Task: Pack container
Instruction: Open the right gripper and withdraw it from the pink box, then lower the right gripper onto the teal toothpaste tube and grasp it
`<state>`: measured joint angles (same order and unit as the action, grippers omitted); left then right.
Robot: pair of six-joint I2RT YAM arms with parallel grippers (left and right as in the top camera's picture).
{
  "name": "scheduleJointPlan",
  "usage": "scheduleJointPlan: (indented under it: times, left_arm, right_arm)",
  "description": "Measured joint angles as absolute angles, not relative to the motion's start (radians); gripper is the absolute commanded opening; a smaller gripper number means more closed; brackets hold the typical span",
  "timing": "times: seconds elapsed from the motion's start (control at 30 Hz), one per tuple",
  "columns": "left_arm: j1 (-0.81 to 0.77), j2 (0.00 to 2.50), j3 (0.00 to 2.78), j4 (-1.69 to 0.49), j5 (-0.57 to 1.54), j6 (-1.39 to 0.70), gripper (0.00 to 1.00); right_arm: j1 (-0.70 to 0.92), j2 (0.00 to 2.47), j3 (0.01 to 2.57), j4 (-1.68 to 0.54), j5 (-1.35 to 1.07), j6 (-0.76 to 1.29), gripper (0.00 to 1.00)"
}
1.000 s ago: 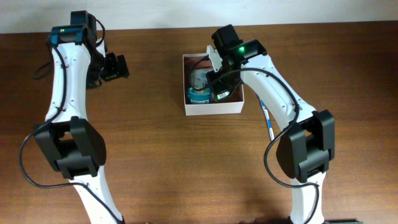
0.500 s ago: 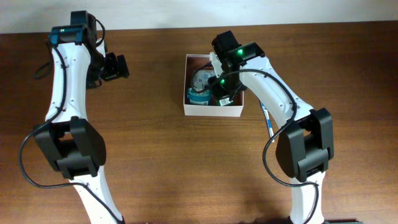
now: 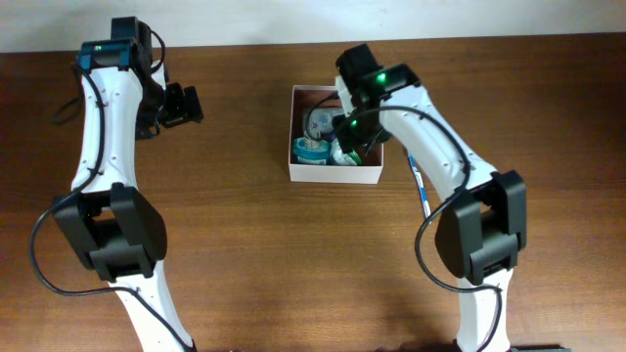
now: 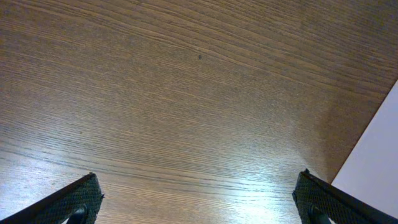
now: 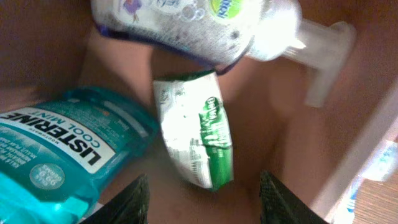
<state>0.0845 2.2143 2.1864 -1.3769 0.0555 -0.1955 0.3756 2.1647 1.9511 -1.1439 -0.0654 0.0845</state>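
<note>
The container (image 3: 333,176) sat directly under the right gripper (image 5: 204,202), on the table (image 3: 245,254) and well apart from the left gripper (image 4: 200,202). The right jaws were apart, up near the box's rim, with nothing clamped between them. A green-and-white sachet (image 5: 196,137) lay flat on the box floor just ahead of the fingertips. The Listerine bottle (image 5: 56,149) lay just beside the one finger, seen low on the left of the wrist view. A clear pump bottle (image 5: 186,25) lay further ahead, its base over the sachet's far end and its pump head (image 5: 323,56) toward the other side.

Risks, as a judgement:
- A tilted lift-out could catch a finger on the mouthwash bottle or the sachet edge and drag it up.
- The light box could slide if a finger bumped its wall.
- The box looked crowded, so another item might ride up on the pump bottle and tip over the rim.

The left jaws were wide apart and empty over bare wood.
</note>
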Motion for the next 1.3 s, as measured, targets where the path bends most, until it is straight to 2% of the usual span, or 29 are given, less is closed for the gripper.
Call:
scheduleJointPlan:
  times: [0.17,0.27,0.47,0.57,0.67,0.97,1.3]
  left_arm:
    - [0.084,2.214,2.186,-1.377,0.056,-0.195,0.99]
    - [0.084,2.214,2.186,-1.377,0.056,-0.195,0.99]
    - [0.084,2.214,2.186,-1.377,0.056,-0.195,0.99]
    - [0.084,2.214,2.186,-1.377,0.056,-0.195,0.99]
    - [0.084,2.214,2.186,-1.377,0.056,-0.195,0.99]
    - [0.084,2.214,2.186,-1.377,0.056,-0.195,0.99]
    - [0.084,2.214,2.186,-1.377,0.056,-0.195,0.99]
  right_arm:
    - [0.281,2.106,2.073,-1.281,-0.048,0.081,0.49]
    - [0.171,2.051,2.101,-1.365,-0.004,0.083,0.49]
    - [-0.036,2.041,2.038,-1.385,0.046,0.075,0.48]
    - [-0.085,2.041,1.985,-1.38,0.052,0.035,0.48]
    - [-0.112,2.043,1.914,-1.348,0.053,0.008,0.47]
    - [-0.138,2.05,1.705,-1.21,0.044,-0.084,0.34]
    - [-0.117,2.05,1.559,-1.084,0.012,-0.135,0.33]
